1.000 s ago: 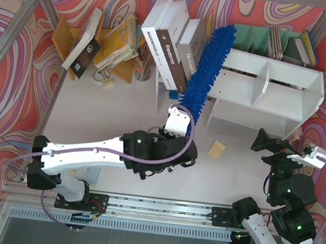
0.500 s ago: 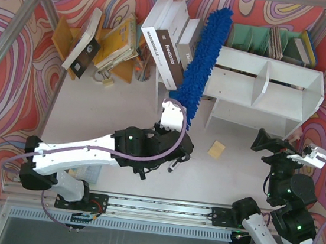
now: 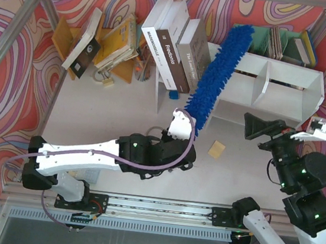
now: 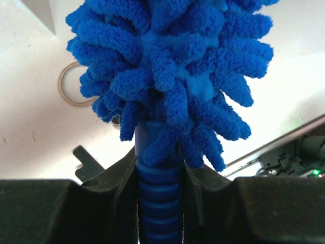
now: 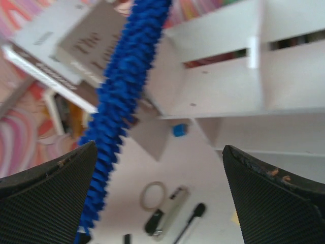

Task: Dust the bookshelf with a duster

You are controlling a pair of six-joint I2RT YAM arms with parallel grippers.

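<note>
Over bookshelf [image 3: 281, 101] edge, apparently, blue duster [image 3: 220, 69]

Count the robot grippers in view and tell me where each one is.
2. The left gripper, at centre, is shut on the handle of the duster. The right gripper, at right, hangs open and empty before the bookshelf. Neither is hidden.
</note>
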